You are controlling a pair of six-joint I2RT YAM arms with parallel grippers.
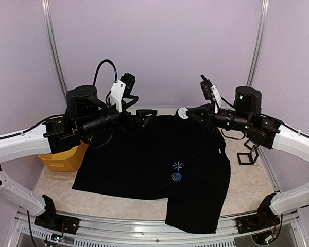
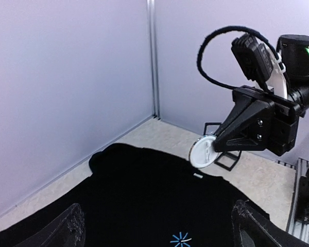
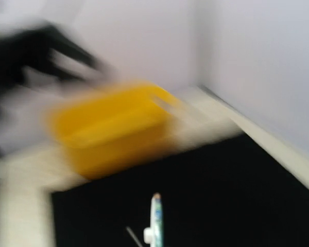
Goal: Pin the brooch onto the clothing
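The black T-shirt lies spread flat on the table, with its light-blue starburst mark on the chest. A small round blue disc sits on the fabric just below the mark. My right gripper is shut on a round white-backed brooch and holds it in the air over the shirt's far edge. The left wrist view shows the brooch in the right gripper. The blurred right wrist view shows it edge-on. My left gripper is open and empty above the shirt's far left; its fingers stand wide apart.
A yellow bin stands at the table's left edge, beside the shirt's bottom hem, and shows blurred in the right wrist view. A black wire stand sits at the right. Lilac walls close the back and sides.
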